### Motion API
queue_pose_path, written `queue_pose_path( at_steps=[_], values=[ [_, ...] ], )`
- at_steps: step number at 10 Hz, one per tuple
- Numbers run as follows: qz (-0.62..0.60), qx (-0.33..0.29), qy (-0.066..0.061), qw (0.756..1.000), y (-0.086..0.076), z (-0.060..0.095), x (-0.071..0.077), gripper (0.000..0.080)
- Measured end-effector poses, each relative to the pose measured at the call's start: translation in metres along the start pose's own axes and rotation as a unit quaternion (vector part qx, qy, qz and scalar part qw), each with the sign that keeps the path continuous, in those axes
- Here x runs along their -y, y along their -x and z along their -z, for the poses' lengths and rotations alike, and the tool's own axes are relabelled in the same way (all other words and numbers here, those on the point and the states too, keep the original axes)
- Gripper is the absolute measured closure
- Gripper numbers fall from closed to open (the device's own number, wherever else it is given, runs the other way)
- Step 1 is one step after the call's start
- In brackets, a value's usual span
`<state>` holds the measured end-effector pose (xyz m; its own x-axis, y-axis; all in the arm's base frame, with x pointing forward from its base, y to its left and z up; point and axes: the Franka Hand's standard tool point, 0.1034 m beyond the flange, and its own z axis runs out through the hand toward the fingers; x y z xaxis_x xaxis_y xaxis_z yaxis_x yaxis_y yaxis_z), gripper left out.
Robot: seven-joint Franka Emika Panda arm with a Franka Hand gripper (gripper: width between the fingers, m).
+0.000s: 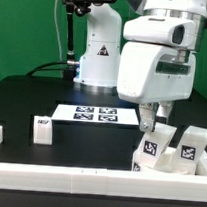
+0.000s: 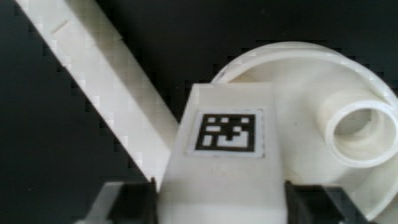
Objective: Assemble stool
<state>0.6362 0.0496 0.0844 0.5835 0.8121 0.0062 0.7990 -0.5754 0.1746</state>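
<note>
My pincer (image 1: pixel 147 123) is clamped on a stool leg (image 2: pixel 217 150). One dark finger (image 2: pixel 128 203) presses each flank, and the leg's tag faces my wrist camera. The leg's long axis seems to run in line with my fingers. Just beyond its end lies the round seat (image 2: pixel 317 110), with a socket (image 2: pixel 365 135) set off to one side of the leg. I judge the coming move is a turn of the leg to screw it into the seat. All this sits at the exterior view's right, near the front rail (image 1: pixel 87 174). Another leg (image 1: pixel 42 130) lies well apart, on the exterior view's left.

exterior view low across the table (image 1: pixel 22 98) toward the arm (image 1: pixel 155 57); wrist view close over a leg (image 2: pixel 222 150) common to both
</note>
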Motion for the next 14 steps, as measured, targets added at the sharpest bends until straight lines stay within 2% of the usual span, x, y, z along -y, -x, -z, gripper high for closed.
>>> queue_pose_path(
  at_steps=[3, 7, 11, 13, 14],
  values=[
    [-0.028, 0.0, 0.0, 1.0, 0.0, 0.0, 0.0, 0.0461],
    [-0.178, -0.001, 0.0, 0.984, 0.0, 0.0, 0.0, 0.0461],
    [-0.369, -0.005, 0.001, 0.929, -0.003, 0.0, 0.002, 0.0461],
    [-0.462, -0.013, 0.004, 0.887, -0.009, 0.002, 0.004, 0.0461],
    [-0.52, -0.017, 0.004, 0.854, -0.015, 0.003, 0.009, 0.0461]
  ],
)
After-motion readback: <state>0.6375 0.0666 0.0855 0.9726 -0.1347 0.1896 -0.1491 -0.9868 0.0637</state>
